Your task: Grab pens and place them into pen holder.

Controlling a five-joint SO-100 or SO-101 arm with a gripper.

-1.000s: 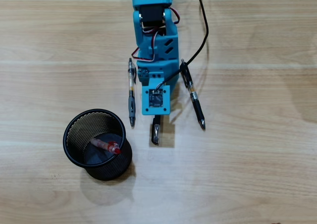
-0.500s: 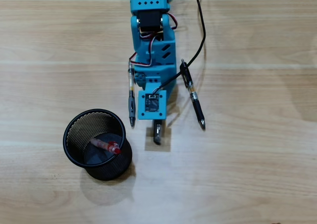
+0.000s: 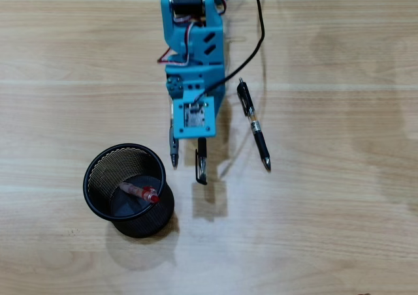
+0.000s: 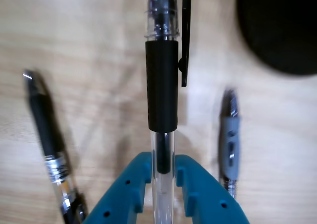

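Observation:
My blue gripper (image 3: pixel 198 150) (image 4: pixel 163 160) is shut on a clear pen with a black grip and black clip (image 4: pixel 162 85). The pen sticks out past the jaws toward the bottom of the overhead view (image 3: pixel 202 166). A black mesh pen holder (image 3: pixel 91 190) stands at the lower left of the overhead view, with a red pen (image 3: pixel 141 192) inside. In the wrist view the holder is a dark blur at the top right (image 4: pixel 280 26). A grey pen (image 3: pixel 174 148) (image 4: pixel 229 135) lies beside the gripper on the holder's side. A black pen (image 3: pixel 253 124) (image 4: pixel 47 130) lies on the other side.
The arm's blue body (image 3: pixel 194 40) and a black cable (image 3: pixel 258 44) reach in from the top of the overhead view. The table is pale wood (image 3: pixel 339 177).

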